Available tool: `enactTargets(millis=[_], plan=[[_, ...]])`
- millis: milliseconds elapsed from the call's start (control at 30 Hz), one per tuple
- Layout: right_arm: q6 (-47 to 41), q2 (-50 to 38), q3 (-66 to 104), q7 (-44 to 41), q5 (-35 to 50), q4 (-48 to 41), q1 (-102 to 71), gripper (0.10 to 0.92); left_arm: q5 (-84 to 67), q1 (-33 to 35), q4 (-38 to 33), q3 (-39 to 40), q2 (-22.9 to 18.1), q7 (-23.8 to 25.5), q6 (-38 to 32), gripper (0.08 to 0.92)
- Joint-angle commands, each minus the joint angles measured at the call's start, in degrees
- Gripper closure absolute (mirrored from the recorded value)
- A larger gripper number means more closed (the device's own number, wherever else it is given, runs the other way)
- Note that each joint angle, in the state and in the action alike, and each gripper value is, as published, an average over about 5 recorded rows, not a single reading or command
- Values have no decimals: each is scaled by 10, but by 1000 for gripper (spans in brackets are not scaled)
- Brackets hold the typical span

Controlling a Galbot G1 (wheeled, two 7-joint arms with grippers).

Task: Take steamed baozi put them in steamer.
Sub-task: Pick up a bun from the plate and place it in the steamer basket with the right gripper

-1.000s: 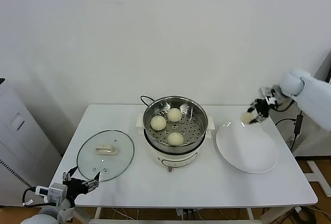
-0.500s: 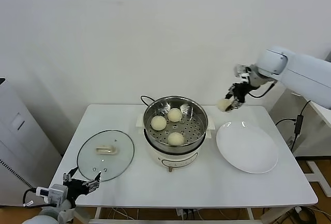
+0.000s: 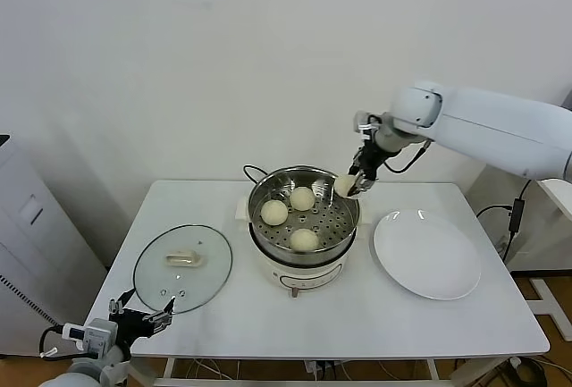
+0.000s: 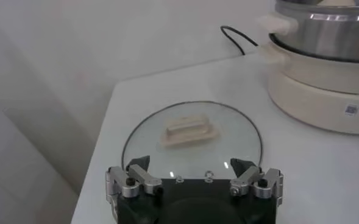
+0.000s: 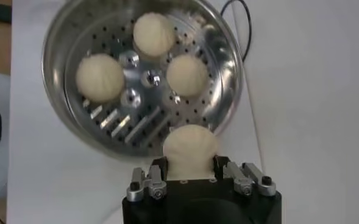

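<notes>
The steel steamer (image 3: 302,192) sits on its cream pot base at the table's middle and holds three cream-white baozi (image 3: 303,239). My right gripper (image 3: 350,186) is shut on a fourth baozi (image 3: 344,185) and holds it in the air just above the steamer's right rim. In the right wrist view this baozi (image 5: 190,149) sits between the fingers, with the steamer (image 5: 63,36) and its three buns below. My left gripper (image 3: 141,320) is open and empty, parked low by the table's front left corner, just short of the glass lid (image 4: 191,137).
A glass lid (image 3: 182,266) with a cream handle lies flat at the table's left. An empty white plate (image 3: 426,254) lies to the right of the steamer. A black cord (image 3: 253,171) runs behind the pot. A white wall stands behind.
My right gripper has carried the baozi left from over the plate's far edge, up and across to the steamer's right rim. The left arm has not moved.
</notes>
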Motion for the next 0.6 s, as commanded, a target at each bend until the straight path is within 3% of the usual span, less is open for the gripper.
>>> enactTargets(millis=[33, 600], plan=[[-37, 35, -9, 41, 29, 13, -21, 550, 0, 0, 0, -1, 1, 0, 0, 177], [-44, 57, 19, 55, -21, -16, -105, 550, -3, 4, 5, -8, -1, 1, -2, 177]])
